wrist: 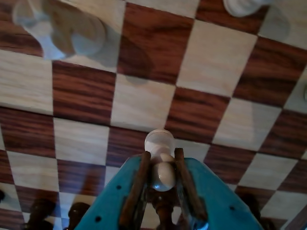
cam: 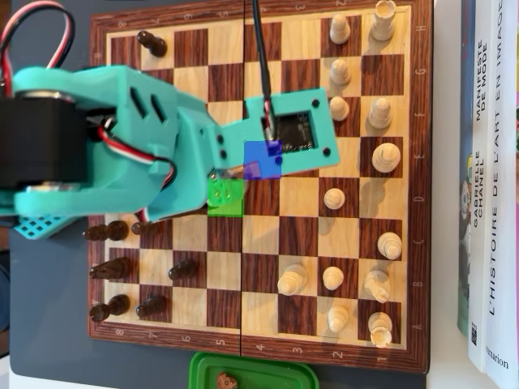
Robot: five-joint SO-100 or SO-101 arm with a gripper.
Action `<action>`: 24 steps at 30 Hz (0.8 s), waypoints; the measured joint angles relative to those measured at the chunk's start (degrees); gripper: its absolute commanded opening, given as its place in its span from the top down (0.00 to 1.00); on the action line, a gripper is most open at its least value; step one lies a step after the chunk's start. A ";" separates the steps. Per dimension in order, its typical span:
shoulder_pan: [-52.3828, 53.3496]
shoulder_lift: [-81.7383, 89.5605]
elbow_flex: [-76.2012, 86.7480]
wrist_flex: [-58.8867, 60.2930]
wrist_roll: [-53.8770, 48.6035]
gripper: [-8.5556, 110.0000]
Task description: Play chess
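In the wrist view my gripper [wrist: 162, 160], teal with brown pads, is shut on a white pawn [wrist: 159, 143], held a little above the wooden chessboard [wrist: 144, 103]. Blurred white pieces show at the top left [wrist: 62, 28] and top right [wrist: 242, 5], and dark pieces [wrist: 41, 211] at the bottom left. In the overhead view the teal arm [cam: 146, 138] reaches from the left over the middle of the chessboard [cam: 186, 85] and hides the jaws and the pawn. White pieces [cam: 385, 154] fill the right side, dark pieces [cam: 109, 267] the left.
A green patch [cam: 225, 197] and a blue patch [cam: 262, 159] mark two central squares in the overhead view. Books [cam: 486, 178] lie right of the board. A green container [cam: 251, 373] sits below its lower edge.
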 measured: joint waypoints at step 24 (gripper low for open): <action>5.62 5.10 7.38 0.09 -2.64 0.92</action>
